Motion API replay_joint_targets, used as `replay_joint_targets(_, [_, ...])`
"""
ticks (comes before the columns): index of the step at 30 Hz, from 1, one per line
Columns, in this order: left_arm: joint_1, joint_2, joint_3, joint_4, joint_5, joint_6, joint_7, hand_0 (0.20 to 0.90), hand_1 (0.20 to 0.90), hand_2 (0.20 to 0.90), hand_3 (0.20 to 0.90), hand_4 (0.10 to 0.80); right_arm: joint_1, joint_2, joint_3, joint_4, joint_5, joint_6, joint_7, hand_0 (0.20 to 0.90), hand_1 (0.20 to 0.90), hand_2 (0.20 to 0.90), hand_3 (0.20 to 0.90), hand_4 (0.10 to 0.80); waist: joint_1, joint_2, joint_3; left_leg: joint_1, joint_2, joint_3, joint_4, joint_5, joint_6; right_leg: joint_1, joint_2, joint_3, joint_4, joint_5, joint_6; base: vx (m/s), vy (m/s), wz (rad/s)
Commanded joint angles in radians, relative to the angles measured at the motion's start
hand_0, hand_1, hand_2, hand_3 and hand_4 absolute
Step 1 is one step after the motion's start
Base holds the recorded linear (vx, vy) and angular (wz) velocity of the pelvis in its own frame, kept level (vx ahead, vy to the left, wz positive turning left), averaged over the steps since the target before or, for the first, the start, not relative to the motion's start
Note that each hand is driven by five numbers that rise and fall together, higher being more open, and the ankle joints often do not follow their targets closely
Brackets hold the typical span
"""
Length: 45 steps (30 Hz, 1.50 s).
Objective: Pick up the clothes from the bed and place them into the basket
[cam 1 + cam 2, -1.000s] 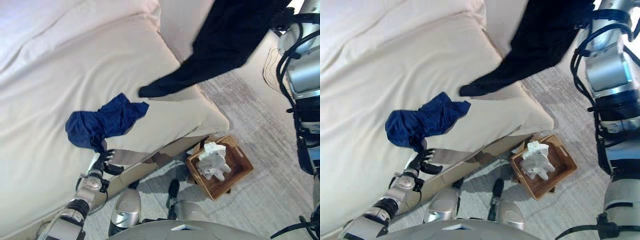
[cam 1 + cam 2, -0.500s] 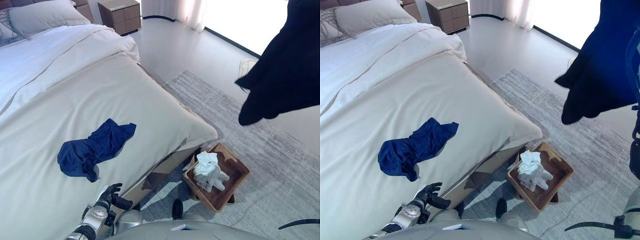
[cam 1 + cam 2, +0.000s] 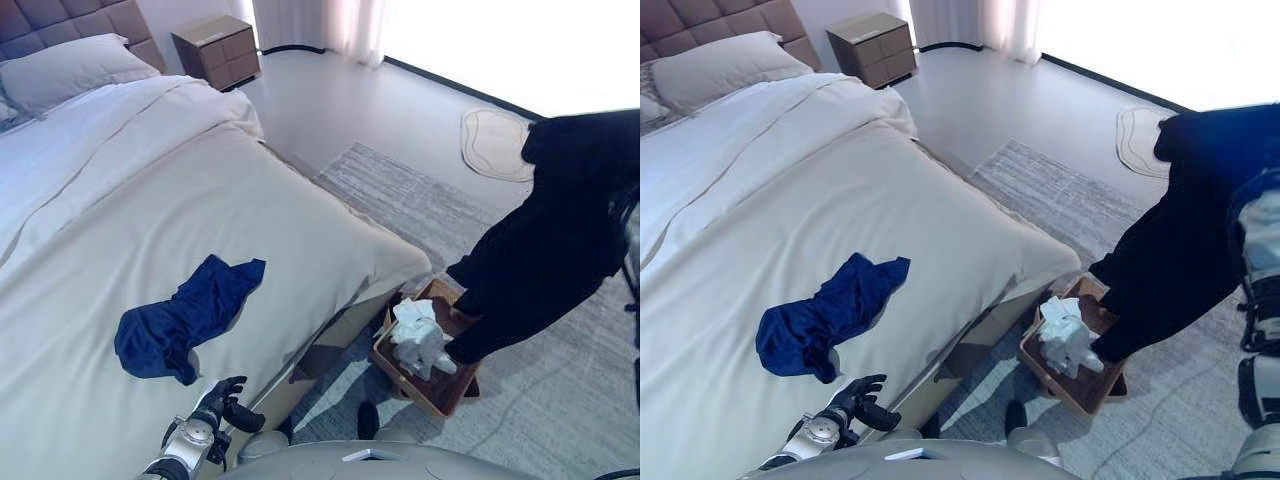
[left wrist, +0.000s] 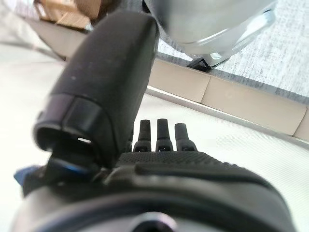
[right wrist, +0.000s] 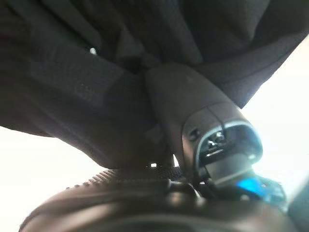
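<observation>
A black garment [image 3: 550, 250] hangs at the right, and its lower end reaches into the wooden basket [image 3: 404, 384] on the floor beside the bed. In the right wrist view my right hand [image 5: 186, 108] is shut on this black cloth [image 5: 96, 72], thumb pinching a fold. A crumpled white cloth [image 3: 415, 338] lies in the basket. On the cream bed [image 3: 300, 220] a dark blue garment [image 3: 185, 315] lies spread out. My left hand [image 3: 222, 400] hovers at the bed's near edge, just below the blue garment, with its fingers [image 4: 158, 133] straight and holding nothing.
A grey rug [image 3: 410, 195] lies under the basket and the foot of the bed. A wooden nightstand [image 3: 215, 50] and pillows [image 3: 70, 75] stand at the far end. A small pale mat [image 3: 495, 135] lies on the floor at the far right.
The view has shifted. The black garment came down from high at the right, and its lower end now hangs at the basket. The left hand stays by the bed's edge.
</observation>
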Motion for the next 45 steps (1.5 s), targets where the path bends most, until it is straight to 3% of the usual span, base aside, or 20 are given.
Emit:
replay_joint_targets(1, [-0.099,0.057,-0.056,0.015,-0.006,-0.052,0.015,0.900,0.900,0.900,0.900,0.800,-0.096,-0.032,-0.018,-0.138,-0.070,-0.084,-0.071,0.300,0.300,0.300,0.200,0.100,0.009,-0.044,0.011,-0.044,-0.028,-0.041,0.112,-0.120,0.016,-0.051,-0.013,-0.005,0.137,-0.080,-0.019,-0.142,-0.022,-0.03])
replay_joint_targets(11, [-0.201,0.033,-0.103,-0.074,-0.107,-0.141,0.110,0.900,0.900,0.900,0.900,0.800,-0.091,0.049,0.059,-0.030,-0.130,-0.083,-0.154,0.300,0.300,0.300,0.200,0.100,-0.010,0.028,0.262,-0.239,-0.053,-0.079,0.243,-0.107,0.024,-0.274,-0.030,-0.018,0.360,-0.135,-0.047,-0.194,-0.037,-0.01])
replay_joint_targets(18, [-0.219,0.066,-0.107,-0.171,-0.132,-0.165,0.127,0.900,0.900,0.900,0.900,0.800,-0.170,0.121,0.149,0.125,-0.114,-0.061,-0.177,0.300,0.300,0.300,0.200,0.100,0.036,0.071,0.371,-0.480,-0.078,-0.090,0.423,-0.103,0.036,-0.481,-0.038,-0.047,0.551,-0.180,-0.067,-0.151,-0.086,0.09])
replay_joint_targets(22, [-0.189,0.085,-0.112,-0.224,-0.181,-0.197,0.126,0.900,0.900,0.900,0.900,0.800,-0.261,0.139,0.212,0.279,-0.071,-0.048,-0.183,0.300,0.300,0.300,0.200,0.100,0.075,0.113,0.375,-0.621,-0.095,-0.101,0.460,-0.090,0.042,-0.622,-0.034,-0.055,0.616,-0.200,-0.074,-0.044,-0.052,0.11])
replay_joint_targets(23, [-0.180,0.088,-0.117,-0.228,-0.191,-0.206,0.130,0.900,0.900,0.900,0.900,0.800,-0.299,0.141,0.234,0.333,-0.051,-0.025,-0.179,0.396,0.396,0.396,0.313,0.213,0.088,0.131,0.375,-0.661,-0.096,-0.100,0.451,-0.072,0.042,-0.668,-0.029,-0.052,0.631,-0.200,-0.075,-0.097,-0.039,0.09])
replay_joint_targets(24, [-0.176,0.092,-0.125,-0.234,-0.191,-0.217,0.137,0.900,0.900,0.900,0.900,0.800,-0.326,0.151,0.246,0.383,-0.046,-0.045,-0.211,0.716,0.716,0.716,0.686,0.586,0.101,0.144,0.375,-0.699,-0.096,-0.099,0.442,-0.057,0.045,-0.707,-0.027,-0.055,0.639,-0.200,-0.076,-0.068,-0.034,0.08])
replay_joint_targets(25, [-0.176,0.094,-0.128,-0.237,-0.194,-0.213,0.140,0.900,0.900,0.900,0.900,0.800,-0.340,0.152,0.253,0.399,-0.041,-0.042,-0.228,0.716,0.716,0.716,0.686,0.586,0.106,0.150,0.375,-0.713,-0.095,-0.098,0.438,-0.050,0.045,-0.720,-0.026,-0.057,0.642,-0.200,-0.076,-0.071,-0.042,0.10])
replay_joint_targets(26, [-0.178,0.096,-0.134,-0.237,-0.201,-0.217,0.143,0.900,0.900,0.900,0.900,0.800,-0.354,0.156,0.258,0.422,-0.046,-0.046,-0.250,0.900,0.900,0.900,0.900,0.800,0.111,0.157,0.375,-0.736,-0.095,-0.098,0.437,-0.042,0.046,-0.745,-0.025,-0.061,0.648,-0.198,-0.076,-0.040,-0.027,0.10])
replay_joint_targets(30, [-0.186,0.099,-0.157,-0.244,-0.224,-0.233,0.161,0.900,0.900,0.900,0.900,0.800,-0.410,0.163,0.282,0.530,-0.050,-0.037,-0.278,0.900,0.900,0.900,0.900,0.800,0.135,0.178,0.375,-0.803,-0.101,-0.107,0.447,-0.029,0.054,-0.814,-0.027,-0.071,0.660,-0.190,-0.078,-0.052,-0.033,0.16])
replay_joint_targets(36, [-0.199,0.108,-0.157,-0.257,-0.233,-0.222,0.164,0.900,0.900,0.900,0.900,0.800,-0.412,0.166,0.275,0.546,-0.031,-0.040,-0.298,0.900,0.900,0.900,0.900,0.800,0.142,0.171,0.375,-0.812,-0.102,-0.116,0.434,-0.019,0.055,-0.819,-0.020,-0.073,0.643,-0.174,-0.073,-0.013,-0.010,0.14])
replay_joint_targets(42, [-0.175,0.121,-0.114,-0.251,-0.242,-0.230,0.158,0.900,0.900,0.900,0.900,0.800,-0.296,0.154,0.221,0.311,-0.039,-0.046,-0.409,0.900,0.900,0.900,0.900,0.800,0.112,0.115,0.375,-0.743,-0.094,-0.116,0.378,-0.018,0.050,-0.740,0.000,-0.066,0.550,-0.136,-0.065,0.024,0.057,0.01])
replay_joint_targets(45, [-0.144,0.117,-0.075,-0.229,-0.237,-0.226,0.164,0.900,0.900,0.900,0.900,0.800,-0.140,0.132,0.118,0.091,-0.095,-0.051,-0.475,0.900,0.900,0.900,0.900,0.800,0.075,0.065,0.375,-0.644,-0.079,-0.103,0.327,-0.027,0.045,-0.643,0.011,-0.053,0.452,-0.100,-0.049,0.094,0.141,-0.09])
